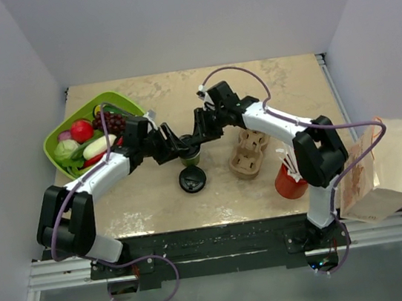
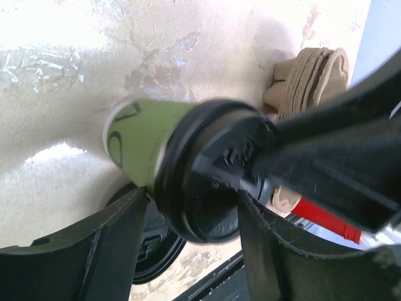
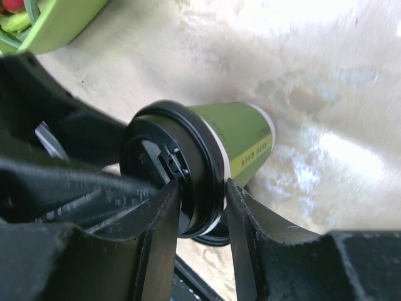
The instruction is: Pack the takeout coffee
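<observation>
1. Top external: takeout coffee (image 1: pixel 192 154) stands upright mid-table (image 1: pixel 145 203), just behind a loose black lid (image 1: pixel 192 179), with a cup carrier (image 1: pixel 249 153) off to its right.
2. Cup: small, green paper with a lighter yellow-green band; round black plastic lid seated on top.
3. Left gripper (image 1: pixel 178 151): fingers about half spread, opening at the cup's lid rim.
4. Right gripper (image 1: pixel 199 139): fingers partly apart, straddling the lid rim. Can't tell if it's a grip or just contact.

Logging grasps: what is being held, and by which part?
The left gripper holds nothing, opening at the takeout coffee's lid rim; the right gripper's hold cannot be told.
</observation>
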You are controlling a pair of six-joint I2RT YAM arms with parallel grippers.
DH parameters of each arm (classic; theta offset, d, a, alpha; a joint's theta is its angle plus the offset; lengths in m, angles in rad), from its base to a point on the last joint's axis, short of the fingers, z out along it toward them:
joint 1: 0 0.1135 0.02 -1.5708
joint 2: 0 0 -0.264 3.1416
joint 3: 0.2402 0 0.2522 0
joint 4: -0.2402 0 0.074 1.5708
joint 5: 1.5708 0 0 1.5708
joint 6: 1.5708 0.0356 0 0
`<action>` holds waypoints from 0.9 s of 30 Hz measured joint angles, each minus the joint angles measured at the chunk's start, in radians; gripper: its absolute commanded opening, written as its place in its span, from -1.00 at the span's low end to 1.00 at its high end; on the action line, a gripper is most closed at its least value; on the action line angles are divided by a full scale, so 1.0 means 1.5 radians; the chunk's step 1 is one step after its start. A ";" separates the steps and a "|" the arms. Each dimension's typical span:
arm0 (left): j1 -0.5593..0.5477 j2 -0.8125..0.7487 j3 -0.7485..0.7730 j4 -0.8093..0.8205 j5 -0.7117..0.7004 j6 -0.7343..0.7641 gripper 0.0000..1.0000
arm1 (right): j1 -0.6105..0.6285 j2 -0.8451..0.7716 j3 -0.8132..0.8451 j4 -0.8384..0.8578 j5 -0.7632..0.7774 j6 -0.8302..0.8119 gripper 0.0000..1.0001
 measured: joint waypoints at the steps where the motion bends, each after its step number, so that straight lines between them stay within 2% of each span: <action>1: 0.001 -0.005 -0.003 -0.002 0.000 0.000 0.31 | -0.002 0.013 0.021 -0.006 -0.001 -0.011 -0.21; 4: 0.000 -0.025 -0.015 -0.005 0.006 0.000 0.37 | -0.007 0.046 0.076 -0.023 -0.001 -0.048 -0.18; 8: -0.003 -0.034 -0.026 -0.010 0.016 -0.001 0.42 | -0.010 0.057 0.112 -0.055 0.002 -0.098 0.00; 12: -0.003 -0.034 -0.026 -0.018 0.015 -0.001 0.60 | -0.011 0.065 0.155 -0.085 0.022 -0.135 0.14; 22: 0.007 -0.024 0.039 -0.040 0.009 0.007 0.75 | -0.013 0.056 0.171 -0.089 0.068 -0.144 0.24; 27: 0.026 -0.026 0.048 -0.043 -0.004 0.021 0.75 | -0.014 0.021 0.141 -0.077 0.063 -0.135 0.29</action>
